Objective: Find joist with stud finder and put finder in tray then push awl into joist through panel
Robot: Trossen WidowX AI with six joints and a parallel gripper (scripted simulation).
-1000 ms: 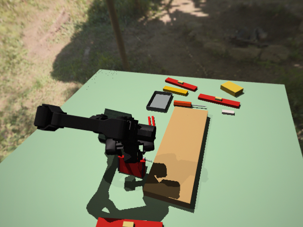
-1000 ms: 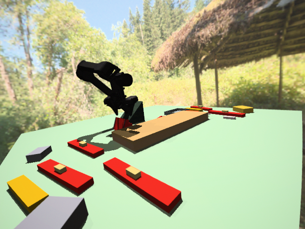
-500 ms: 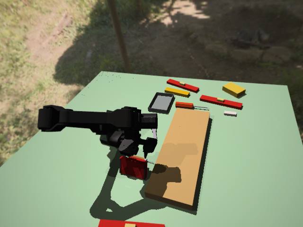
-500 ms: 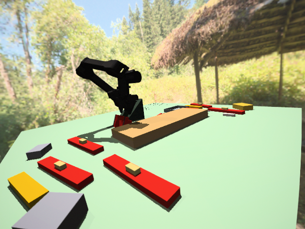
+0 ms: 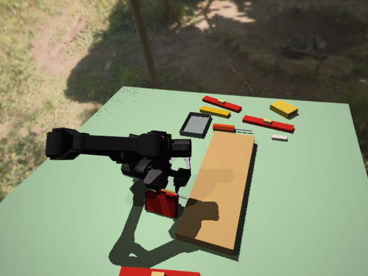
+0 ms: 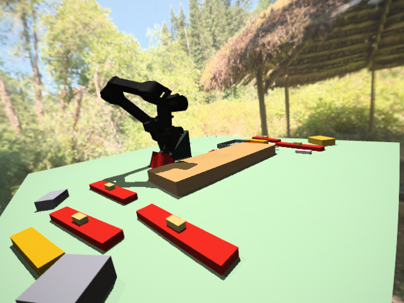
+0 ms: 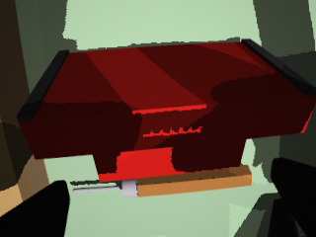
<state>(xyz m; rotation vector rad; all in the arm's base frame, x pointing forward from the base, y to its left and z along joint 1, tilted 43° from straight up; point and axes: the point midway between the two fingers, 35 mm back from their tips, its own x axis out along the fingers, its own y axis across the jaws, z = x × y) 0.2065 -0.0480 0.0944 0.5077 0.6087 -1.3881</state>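
Observation:
The stud finder, a red block [image 5: 161, 204] [image 6: 160, 160] [image 7: 148, 79] with dark end strips, stands left of the tan floor panel [image 5: 225, 154] [image 6: 228, 158]. The awl appears to be the orange-handled tool [image 5: 169, 191] [image 7: 193, 185] with a grey collar and thin shaft, lying close beside the stud finder. My gripper [image 5: 166, 188] [image 6: 167, 153] [image 7: 174, 179] is open and empty, pointing down just above the stud finder and awl, one fingertip towards each end. The tray [image 5: 191, 134] [image 6: 228, 143] stands beyond the panel's far left corner. The joist is hidden.
Another orange-handled tool [image 5: 223, 127] lies at the panel's far end. Pliers [image 5: 187, 163] are partly hidden by the arm. A dark wedge-like block [image 6: 184, 146] stands behind the gripper. Red bars [image 5: 268, 123] [image 6: 187, 238], yellow blocks [image 5: 283, 108] [image 6: 37, 249] and grey blocks [image 6: 65, 277] lie farther out.

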